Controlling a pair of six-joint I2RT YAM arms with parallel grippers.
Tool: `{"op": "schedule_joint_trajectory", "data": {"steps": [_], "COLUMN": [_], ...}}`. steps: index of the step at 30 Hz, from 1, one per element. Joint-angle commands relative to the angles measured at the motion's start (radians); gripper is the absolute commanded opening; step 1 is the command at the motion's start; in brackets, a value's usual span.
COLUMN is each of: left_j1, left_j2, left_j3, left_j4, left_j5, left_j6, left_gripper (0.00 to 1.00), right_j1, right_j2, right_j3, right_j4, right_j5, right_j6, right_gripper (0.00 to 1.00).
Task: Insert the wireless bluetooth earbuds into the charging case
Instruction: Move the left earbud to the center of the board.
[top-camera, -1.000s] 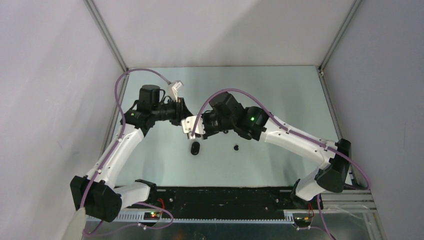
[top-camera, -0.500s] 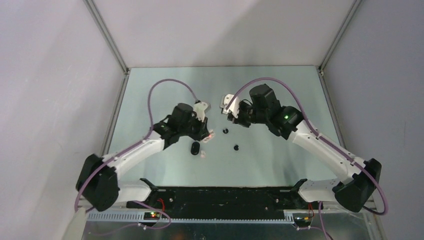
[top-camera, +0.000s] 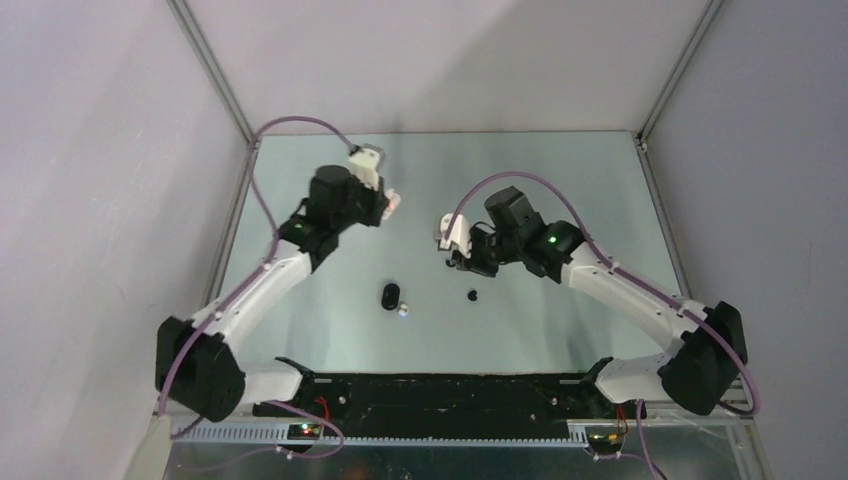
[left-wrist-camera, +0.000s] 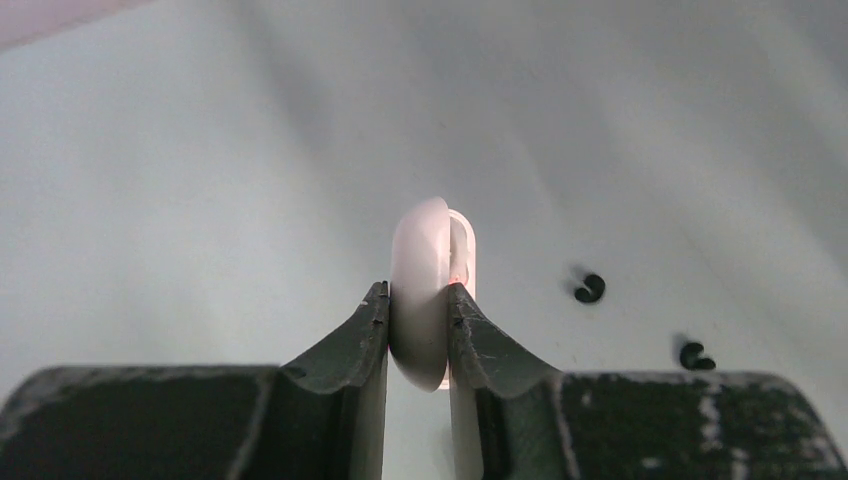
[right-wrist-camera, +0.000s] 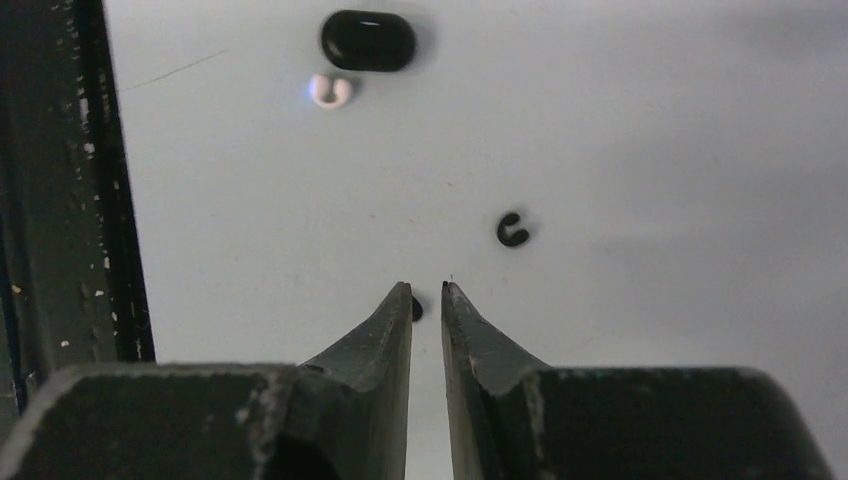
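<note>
The black charging case (top-camera: 390, 295) lies shut on the table, with a white earbud (top-camera: 402, 311) just right of it. In the right wrist view the case (right-wrist-camera: 368, 40) and the white earbud (right-wrist-camera: 330, 91) lie far ahead. One black earbud (right-wrist-camera: 513, 230) sits off to the right. Another black earbud (right-wrist-camera: 416, 309) peeks out beside the left fingertip of my right gripper. My right gripper (right-wrist-camera: 427, 290) hangs well above the table, jaws a little apart with nothing between them. My left gripper (left-wrist-camera: 418, 292) is raised just left of the middle, shut on a white oval case (left-wrist-camera: 420, 290) showing a red glow.
Two black earbuds (left-wrist-camera: 590, 288) (left-wrist-camera: 692, 355) show below the left gripper on the pale green table (top-camera: 560, 180). Grey walls close in the sides and back. The black base rail (top-camera: 440, 395) runs along the near edge.
My left arm has swung toward the back, carrying the white case. My right gripper has come nearer and lower, over a black earbud.
</note>
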Motion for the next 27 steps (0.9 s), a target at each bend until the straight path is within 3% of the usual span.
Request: {"op": "schedule_joint_trajectory", "data": {"steps": [1,7,14,22,27], "left_j1": [0.118,0.325,0.382,0.481,0.53], "left_j2": [-0.124,-0.285,-0.438,-0.487,-0.509], "left_j3": [0.075,0.024,-0.031,-0.042,-0.045], "left_j4": [-0.102,-0.254,-0.34,-0.381,-0.394], "left_j5": [0.069,0.194,0.2,0.247,0.26], "left_j6": [-0.065,-0.067,-0.053,-0.066,-0.074], "left_gripper": [0.0,0.0,0.0,0.0,0.0], "right_j1": [0.076,0.161,0.189,0.208,0.221], "right_j2": [0.067,0.215,0.358,0.459,0.509], "right_j3": [-0.003,-0.003,-0.002,-0.002,-0.003], "right_j4": [0.048,0.045,0.077,0.1,0.161], "right_j5": [-0.081,-0.14,-0.182,-0.217,-0.216], "right_j6": [-0.115,-0.422,-0.73,-0.953,-0.997], "right_gripper": [0.2,0.16,0.15,0.2,0.23]}}
